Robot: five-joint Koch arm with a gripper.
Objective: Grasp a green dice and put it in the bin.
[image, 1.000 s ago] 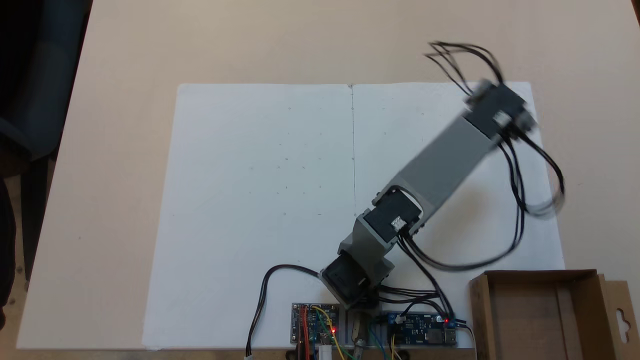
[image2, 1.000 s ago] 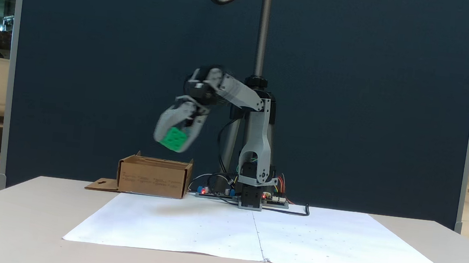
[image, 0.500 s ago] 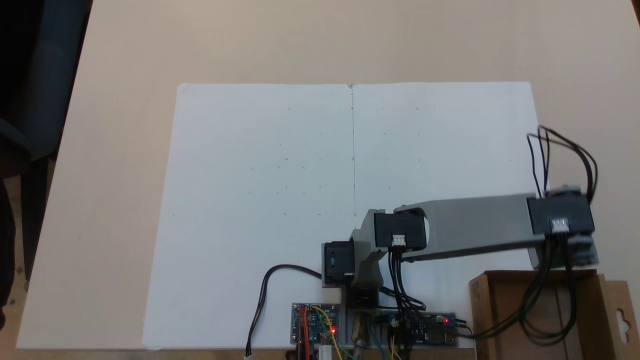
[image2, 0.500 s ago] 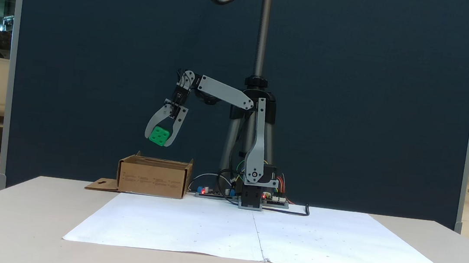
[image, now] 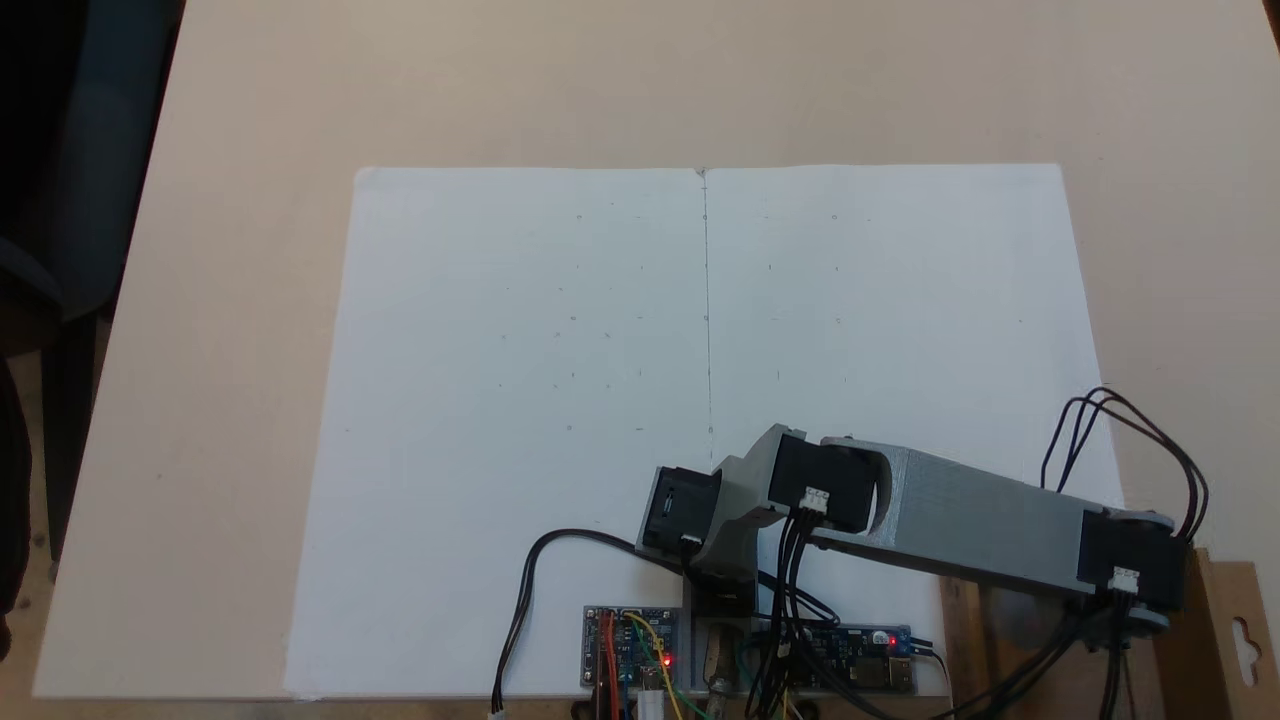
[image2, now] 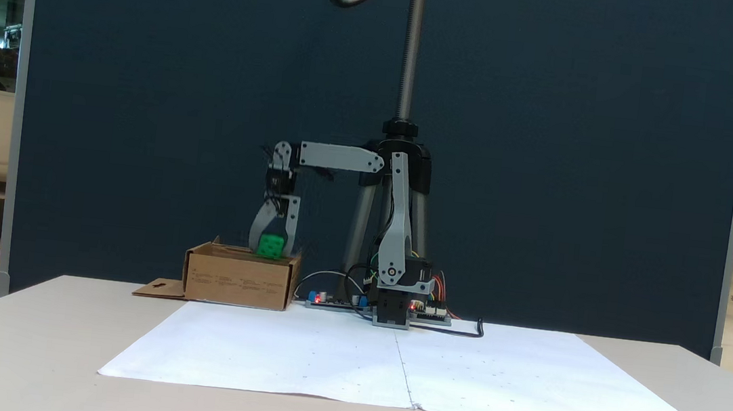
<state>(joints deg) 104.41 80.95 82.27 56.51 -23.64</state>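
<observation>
**A:** Where does your load sit right now?

**B:** In a fixed view from the front, the green dice is pinched between the jaws of the gripper, which points down at a slant. It hangs at the top rim of the bin, just dipping into the opening, toward the box's right end in that view. The gripper is closed narrowly on the cube, one finger on each of two opposite faces.

**A:** And where is the bin on the table?

**B:** At the table's rear edge as that front view shows it, left of the arm's base and off the back left corner of the white paper sheet. From above, the forearm covers the upper part of the box; you see the bin's flap with the hang-hole at the lower right corner of the table.

**A:** How will the cube behave when you let go?

**B:** My guess is that it is light, rigid plastic with smooth faces, so it will not deform, but it may slip or bounce. The flat opposite faces are the right place to hold it, and that is how you have it. The pips are recessed, so they should not upset the grip.

**A:** What should you watch?

**B:** The walls are low. Release low inside, and open gently so the dice does not hop out over the rim.
</observation>
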